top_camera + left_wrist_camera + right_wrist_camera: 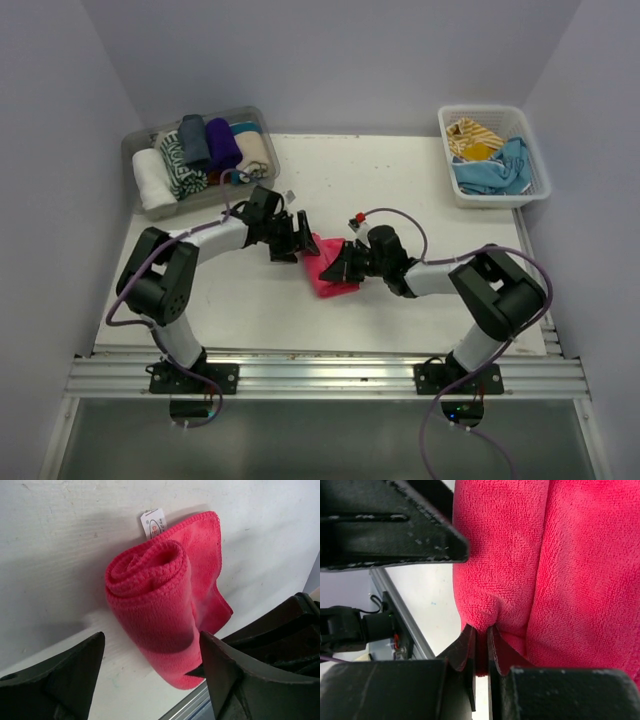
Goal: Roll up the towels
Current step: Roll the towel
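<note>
**Finding 1.** The hot pink terry cloth towel is lying on the white counter, only partly rolled. A loose spiral is showing at the end nearest the left claw. An unrolled flap is lying beyond the roll.

**Finding 2.** The left claw is standing apart and gripping nothing, with the near end of the roll sitting between its two fingers. I cannot tell whether either finger is touching the cloth.

**Finding 3.** The right claw is pinching together on a small pucker of the towel's edge, directly ahead of its tips. The bite is looking shallow.

**Risks, as judged:**
- The thin pinch is inviting a slip. Any firm pull could free the edge and let the spiral spring open.
- Nothing is pressing on the roll between the left claw's fingers, so the coil is likely to be loosening or skewing as it turns.
- The cloth could be sliding across the counter instead of rolling if the right claw is dragging rather than lifting over.
- The two claws are working very near each other over the same towel, so a finger-to-finger strike is a real hazard.
</note>
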You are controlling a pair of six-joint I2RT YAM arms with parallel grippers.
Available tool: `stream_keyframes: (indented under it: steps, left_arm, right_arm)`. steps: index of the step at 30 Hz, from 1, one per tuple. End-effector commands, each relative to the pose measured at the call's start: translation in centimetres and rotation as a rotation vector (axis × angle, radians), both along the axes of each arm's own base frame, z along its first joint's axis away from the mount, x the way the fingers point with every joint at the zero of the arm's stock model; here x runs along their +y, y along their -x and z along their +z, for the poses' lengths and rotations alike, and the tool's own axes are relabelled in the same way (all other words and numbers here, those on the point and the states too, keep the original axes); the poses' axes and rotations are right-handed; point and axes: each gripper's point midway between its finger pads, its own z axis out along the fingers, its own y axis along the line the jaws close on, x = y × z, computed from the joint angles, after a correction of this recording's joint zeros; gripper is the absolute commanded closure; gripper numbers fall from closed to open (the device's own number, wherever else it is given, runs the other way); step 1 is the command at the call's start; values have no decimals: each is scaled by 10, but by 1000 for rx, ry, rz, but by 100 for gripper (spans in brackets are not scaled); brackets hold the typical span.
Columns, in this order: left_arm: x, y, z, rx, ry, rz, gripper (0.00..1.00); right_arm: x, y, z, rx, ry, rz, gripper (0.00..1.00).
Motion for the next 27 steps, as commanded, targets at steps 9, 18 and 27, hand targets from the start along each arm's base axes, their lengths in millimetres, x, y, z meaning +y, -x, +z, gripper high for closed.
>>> stream_keyframes:
  steps: [9,18,27]
  left_arm:
    - [-18,-14,-15,12,52,-15,53]
    - [-3,-10,-8,54,-47,51,74]
    - [2,-4,-14,112,-86,93,75]
  right_arm:
    - [7,13,-5,133,-142,72,100]
    - [-40,-10,12,-102,289,-54,47]
    - [-41,-7,70,-550,869,-60,46]
